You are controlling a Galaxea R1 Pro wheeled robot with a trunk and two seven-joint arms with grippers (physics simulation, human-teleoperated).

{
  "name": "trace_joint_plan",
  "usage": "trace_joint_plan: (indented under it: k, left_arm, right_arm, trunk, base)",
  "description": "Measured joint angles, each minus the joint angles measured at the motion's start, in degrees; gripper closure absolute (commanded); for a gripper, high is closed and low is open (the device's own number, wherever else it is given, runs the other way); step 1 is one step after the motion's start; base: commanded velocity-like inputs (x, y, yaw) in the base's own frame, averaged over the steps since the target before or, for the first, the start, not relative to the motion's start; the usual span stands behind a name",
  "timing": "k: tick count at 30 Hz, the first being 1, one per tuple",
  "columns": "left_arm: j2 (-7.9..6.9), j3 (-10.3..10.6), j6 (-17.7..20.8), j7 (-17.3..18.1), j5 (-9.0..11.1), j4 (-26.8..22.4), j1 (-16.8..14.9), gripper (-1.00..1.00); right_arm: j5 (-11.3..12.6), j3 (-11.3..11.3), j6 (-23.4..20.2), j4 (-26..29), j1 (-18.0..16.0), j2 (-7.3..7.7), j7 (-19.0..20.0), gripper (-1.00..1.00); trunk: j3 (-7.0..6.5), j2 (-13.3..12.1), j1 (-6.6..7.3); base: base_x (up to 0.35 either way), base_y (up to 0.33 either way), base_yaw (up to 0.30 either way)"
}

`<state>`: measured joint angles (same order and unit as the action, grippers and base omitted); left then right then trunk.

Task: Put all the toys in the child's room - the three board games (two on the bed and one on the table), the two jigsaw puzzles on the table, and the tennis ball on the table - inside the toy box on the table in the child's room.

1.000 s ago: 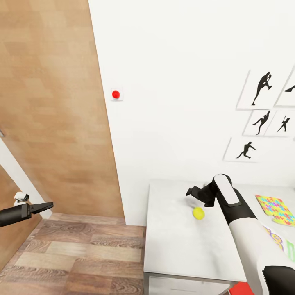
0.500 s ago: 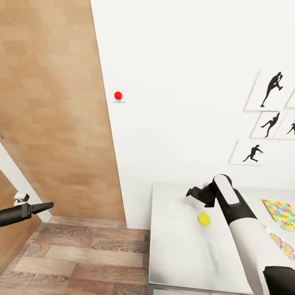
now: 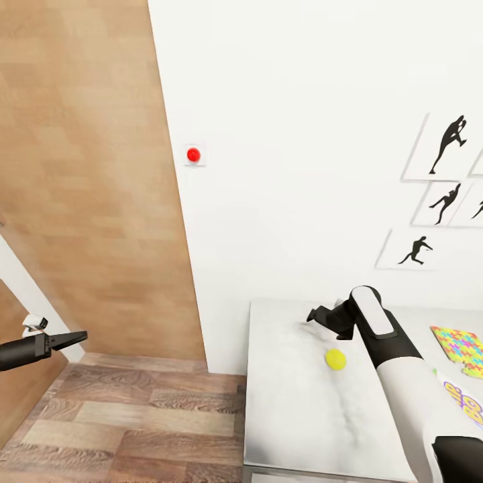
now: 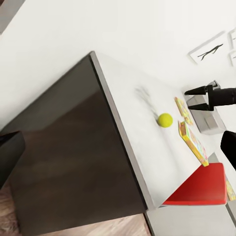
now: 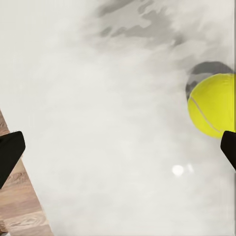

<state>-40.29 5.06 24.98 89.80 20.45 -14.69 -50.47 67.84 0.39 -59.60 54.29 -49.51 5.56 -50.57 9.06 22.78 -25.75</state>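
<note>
My left gripper (image 3: 79, 335) hung out over the wood floor (image 3: 127, 416), well apart from the table (image 3: 295, 402), fingers open on nothing; I judged it was simply parked clear of the work. On the table, the tennis ball (image 3: 335, 359) lay free near the wall end. My right gripper (image 3: 312, 315) hovered just beyond it, fingers spread wide and empty, the ball off to one fingertip's side rather than between them, so the reach needed correcting. Farther along lay a jigsaw puzzle (image 3: 460, 343) and the toy box (image 4: 209, 115).
</note>
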Motion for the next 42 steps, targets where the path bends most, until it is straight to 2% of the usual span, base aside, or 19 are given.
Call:
trace_joint_plan:
  k: [31,36,42]
  left_arm:
    - [-0.06,-0.01,-0.01,0.0,0.0,0.0,0.0,-1.0]
    - [-0.03,0.0,0.01,0.0,0.0,0.0,0.0,-1.0]
    - [-0.01,0.0,0.02,0.0,0.0,0.0,0.0,-1.0]
  right_arm:
    - [-0.25,-0.07,0.16,-0.03,-0.08,0.43,-0.38,-1.0]
    - [-2.04,-0.17,0.18,-0.04,-0.14,0.47,-0.43,-1.0]
    - [-6.71,-0.54,0.2,-0.52,-0.2,0.49,-0.4,-1.0]
  trunk:
    - [2.86,0.0,0.0]
    - [3.33,0.0,0.0]
    - [3.9,0.01,0.0]
  base:
    - [0.0,0.0,0.0]
    - [0.0,0.0,0.0]
    - [0.0,0.0,0.0]
